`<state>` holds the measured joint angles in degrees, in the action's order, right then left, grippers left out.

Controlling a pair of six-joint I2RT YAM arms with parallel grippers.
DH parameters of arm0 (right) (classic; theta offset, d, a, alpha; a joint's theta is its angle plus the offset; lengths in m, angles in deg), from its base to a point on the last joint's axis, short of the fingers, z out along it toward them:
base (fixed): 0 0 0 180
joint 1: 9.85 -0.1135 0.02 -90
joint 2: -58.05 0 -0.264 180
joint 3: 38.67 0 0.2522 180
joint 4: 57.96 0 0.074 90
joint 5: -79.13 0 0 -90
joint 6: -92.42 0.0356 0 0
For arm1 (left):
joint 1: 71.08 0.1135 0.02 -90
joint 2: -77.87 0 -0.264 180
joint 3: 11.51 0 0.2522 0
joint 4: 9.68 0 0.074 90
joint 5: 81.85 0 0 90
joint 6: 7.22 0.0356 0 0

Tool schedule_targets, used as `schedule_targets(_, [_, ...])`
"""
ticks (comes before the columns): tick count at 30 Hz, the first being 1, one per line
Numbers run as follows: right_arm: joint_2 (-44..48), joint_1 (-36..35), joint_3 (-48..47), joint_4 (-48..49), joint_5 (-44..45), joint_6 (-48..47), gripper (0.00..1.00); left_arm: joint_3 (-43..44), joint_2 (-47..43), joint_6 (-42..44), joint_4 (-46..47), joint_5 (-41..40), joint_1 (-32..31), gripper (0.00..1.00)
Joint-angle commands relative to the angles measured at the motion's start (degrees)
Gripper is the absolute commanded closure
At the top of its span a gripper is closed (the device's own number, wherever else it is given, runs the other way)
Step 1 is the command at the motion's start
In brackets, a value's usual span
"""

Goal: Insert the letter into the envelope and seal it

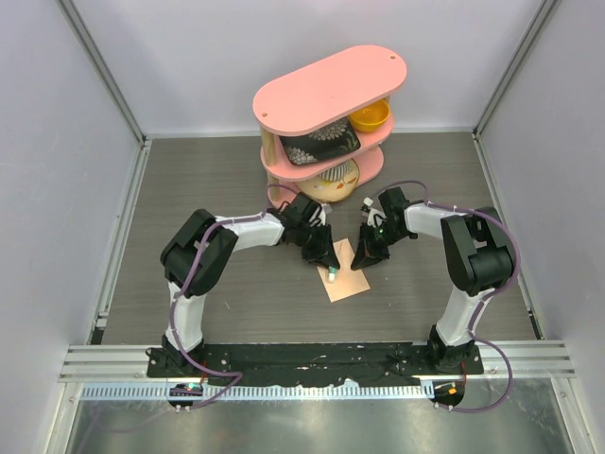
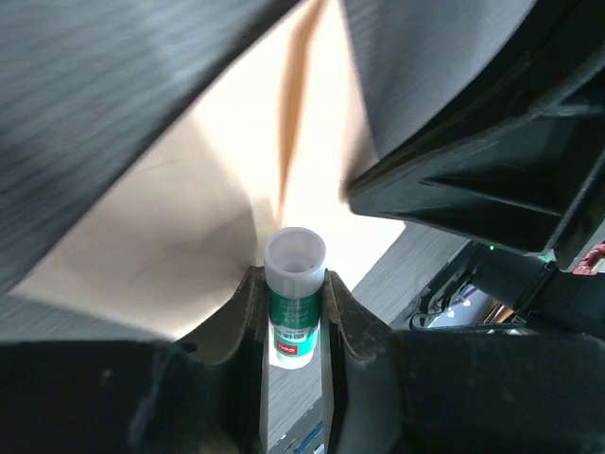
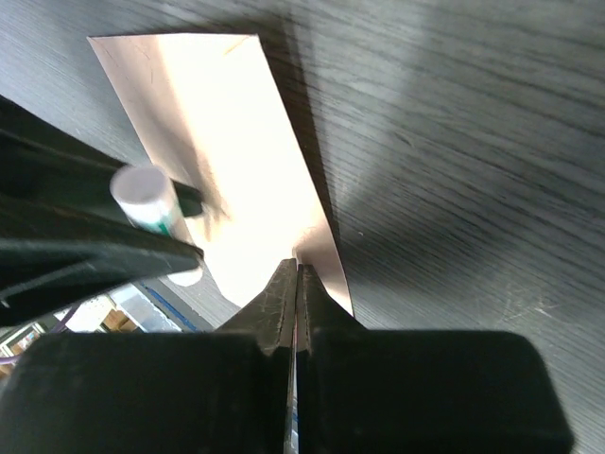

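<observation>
A peach-tan envelope (image 1: pixel 346 281) lies flat on the dark table between the two arms. My left gripper (image 1: pixel 331 269) hovers over its left part, shut on a small green-and-white glue stick (image 2: pixel 294 301) whose white end (image 1: pixel 334 277) points down at the paper. In the left wrist view the stick sits upright between the two fingers (image 2: pixel 248 312). My right gripper (image 3: pixel 299 271) is shut on the envelope's (image 3: pixel 232 142) right edge, pinching the thin paper. The glue stick (image 3: pixel 146 197) shows at the left of the right wrist view. The letter is out of sight.
A pink three-tier oval shelf (image 1: pixel 331 83) stands at the back, just behind both grippers, holding a yellow bowl (image 1: pixel 371 116), a dark patterned plate (image 1: pixel 319 148) and a round pot (image 1: pixel 337 180) underneath. Grey walls close in the left, right and back sides.
</observation>
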<state>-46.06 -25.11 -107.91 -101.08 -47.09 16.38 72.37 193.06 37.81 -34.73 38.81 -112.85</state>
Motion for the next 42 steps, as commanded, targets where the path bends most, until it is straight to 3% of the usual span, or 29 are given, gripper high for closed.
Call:
schedule_targets(1, [0.32,-0.03,1.26,0.98,8.54,-1.91,0.99,-1.84,-1.99,2.69,-8.66,-5.44,2.32,1.00])
schedule_targets(4, [0.58,-0.72,1.26,1.06,7.75,-2.09,0.99,-0.88,-2.96,3.40,-7.36,-3.68,2.23,1.00])
schedule_targets(10, [3.57,-3.89,0.99,1.86,7.13,-1.83,0.99,0.44,-6.04,-3.10,2.22,0.63,0.30,1.00])
schedule_targets(16, [3.04,-3.89,0.29,0.80,8.01,-2.18,0.99,3.52,0.02,-6.35,5.13,-0.07,-1.02,1.00])
schedule_targets(27, [1.64,-3.46,0.81,0.36,9.86,-2.53,0.99,0.37,3.11,-4.69,-0.48,-6.22,2.93,1.00])
schedule_targets(34, [2.16,-3.19,0.55,0.19,7.93,-3.49,0.99,-2.98,-1.81,-4.25,0.65,-1.04,4.60,1.00])
schedule_targets(37, [3.82,-3.28,0.20,0.62,4.16,-4.29,0.99,-4.03,-5.06,-5.21,4.95,3.35,4.69,1.00])
schedule_targets(42, [8.83,-3.45,-1.46,2.21,-6.39,-3.50,0.96,-9.03,-12.60,-12.07,20.25,9.95,5.57,1.00])
